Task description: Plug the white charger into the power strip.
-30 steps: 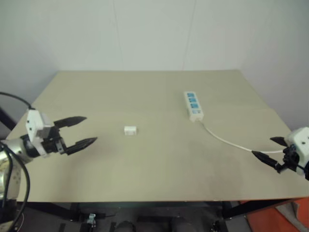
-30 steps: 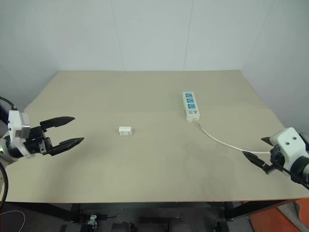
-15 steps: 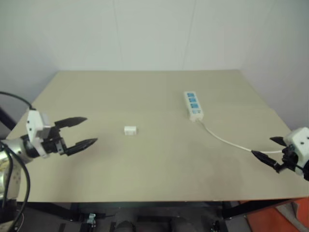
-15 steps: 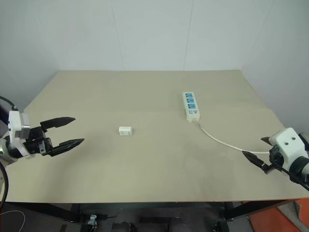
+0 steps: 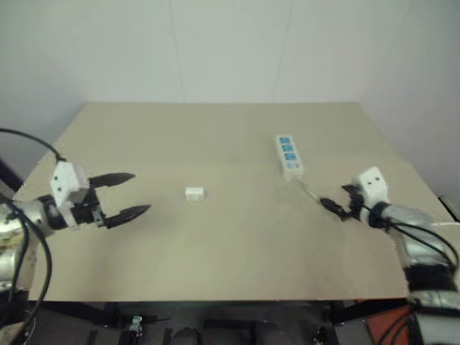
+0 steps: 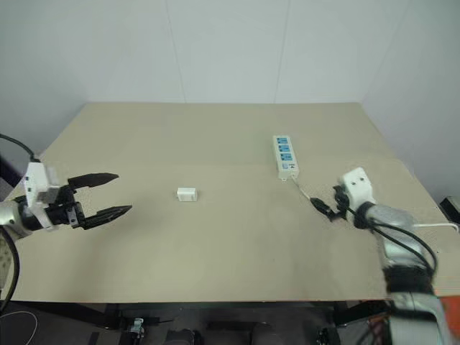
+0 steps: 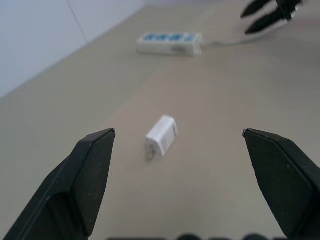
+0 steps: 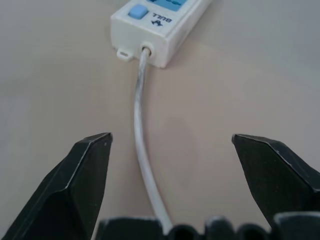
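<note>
power strip [image 8: 159, 24]: far end cut off | cord [image 8: 141, 150]: near end behind gripper base

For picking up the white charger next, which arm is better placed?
Left. The left gripper is open and faces the white charger, which lies loose on the table framed between its fingers. The right gripper is open too, but over the cord of the power strip.

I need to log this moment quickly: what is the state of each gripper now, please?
Left gripper: open, holding nothing.
Right gripper: open, holding nothing, above the cord of the power strip.
</note>
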`<state>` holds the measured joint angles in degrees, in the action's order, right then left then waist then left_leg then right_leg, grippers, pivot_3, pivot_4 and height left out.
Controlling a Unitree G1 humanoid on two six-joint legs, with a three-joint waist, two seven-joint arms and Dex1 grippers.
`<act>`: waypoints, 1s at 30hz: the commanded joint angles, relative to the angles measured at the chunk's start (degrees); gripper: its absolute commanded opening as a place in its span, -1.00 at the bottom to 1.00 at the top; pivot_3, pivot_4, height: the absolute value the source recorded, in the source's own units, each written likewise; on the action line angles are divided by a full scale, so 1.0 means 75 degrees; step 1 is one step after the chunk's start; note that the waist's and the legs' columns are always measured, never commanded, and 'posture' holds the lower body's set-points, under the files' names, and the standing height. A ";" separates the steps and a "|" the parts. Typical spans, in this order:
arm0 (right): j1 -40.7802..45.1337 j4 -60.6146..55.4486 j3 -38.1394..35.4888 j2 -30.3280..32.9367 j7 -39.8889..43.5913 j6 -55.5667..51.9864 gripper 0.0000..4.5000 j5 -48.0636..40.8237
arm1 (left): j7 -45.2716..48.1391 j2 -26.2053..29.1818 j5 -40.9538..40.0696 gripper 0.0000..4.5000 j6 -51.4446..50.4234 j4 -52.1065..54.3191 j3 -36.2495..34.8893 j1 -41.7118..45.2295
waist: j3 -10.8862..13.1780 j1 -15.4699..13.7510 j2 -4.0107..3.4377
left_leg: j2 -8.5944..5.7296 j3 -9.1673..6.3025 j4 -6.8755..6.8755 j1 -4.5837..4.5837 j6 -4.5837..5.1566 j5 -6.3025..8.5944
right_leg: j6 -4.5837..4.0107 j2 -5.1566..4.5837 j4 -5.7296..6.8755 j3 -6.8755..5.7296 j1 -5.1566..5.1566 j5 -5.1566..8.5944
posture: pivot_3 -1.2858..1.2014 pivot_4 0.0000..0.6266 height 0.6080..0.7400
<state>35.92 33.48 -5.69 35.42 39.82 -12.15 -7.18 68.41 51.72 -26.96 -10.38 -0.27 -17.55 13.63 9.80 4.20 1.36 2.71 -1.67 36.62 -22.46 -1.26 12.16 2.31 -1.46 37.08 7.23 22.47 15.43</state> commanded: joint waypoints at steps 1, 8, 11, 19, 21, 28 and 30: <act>0.0792 0.1556 0.0131 -0.0075 -0.0091 0.0875 1.00 0.0341 | 0.0079 0.0421 0.0238 0.99 0.0010 0.0116 0.0004 -0.0004 | 0.0003 -0.0005 0.0003 | 0.0001 -0.0001 -0.0004 0.0000 0.0000 0.0000 | -0.0002 0.0001 0.0000 -0.0002 0.0001 -0.0001 | 0.03 -0.52 1.00; 0.1541 0.3119 0.0549 -0.0240 0.0470 0.1289 0.82 0.0718 | 0.0245 0.0801 0.0412 1.00 0.0020 0.0172 -0.0036 -0.0455 | 0.0004 0.0010 0.0004 | -0.0002 0.0001 -0.0054 -0.0011 0.0000 0.0000 | -0.0009 -0.0009 -0.0010 -0.0007 0.0027 -0.0002 | 0.03 -0.52 1.00; 0.1602 0.3272 0.0613 -0.0257 0.0687 0.1407 0.42 0.0775 | 0.0242 0.0800 0.0466 1.00 0.0075 0.0130 -0.0030 -0.0531 | 0.0004 0.0025 0.0004 | 0.0001 0.0000 -0.0054 -0.0007 0.0000 0.0000 | -0.0010 -0.0005 -0.0004 -0.0009 0.0027 -0.0002 | 0.03 -0.52 1.00; 0.1693 0.3299 0.0626 -0.0371 0.0760 0.1504 -0.83 0.0772 | 0.0290 0.0710 0.0611 1.00 0.0268 -0.0096 0.0133 -0.0378 | 0.0004 0.0047 0.0004 | 0.0001 0.0000 -0.0040 0.0018 0.0000 0.0000 | -0.0009 -0.0004 0.0002 -0.0008 -0.0001 -0.0003 | 0.03 -0.52 1.00; 0.1684 0.3253 0.0640 -0.0411 0.0734 0.1521 -0.98 0.0786 | 0.0316 0.0706 0.0699 1.00 0.0361 -0.0218 0.0216 -0.0308 | 0.0004 0.0068 0.0004 | 0.0003 -0.0002 -0.0041 0.0018 0.0000 0.0000 | -0.0010 -0.0001 0.0002 -0.0009 -0.0001 -0.0003 | 0.03 -0.52 1.00; 0.0553 0.0527 0.0636 -0.0452 0.1051 0.0788 -0.98 0.0438 | 0.0445 0.0670 0.0765 1.00 0.0622 -0.0542 0.0422 -0.0070 | 0.0004 0.0192 0.0004 | 0.0003 -0.0007 -0.0049 0.0007 0.0000 0.0000 | -0.0010 -0.0002 0.0001 -0.0013 0.0008 -0.0002 | 0.03 -0.52 1.00; -0.0295 -0.1392 0.0493 -0.0399 0.0935 -0.0081 -0.98 0.0120 | 0.0458 0.0661 0.0789 1.00 0.0651 -0.0611 0.0450 -0.0017 | 0.0004 0.0177 0.0004 | 0.0004 -0.0009 -0.0054 -0.0007 0.0000 0.0000 | -0.0010 -0.0001 0.0003 -0.0014 0.0022 -0.0002 | 0.03 -0.52 1.00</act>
<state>36.42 34.90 -1.02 32.04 46.54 -7.83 -3.49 71.55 56.41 -20.73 -6.63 -4.78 -13.47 12.87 9.82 5.53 1.39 2.75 -1.78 36.22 -22.61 -1.26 12.16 2.24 -1.45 37.13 7.10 22.75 15.41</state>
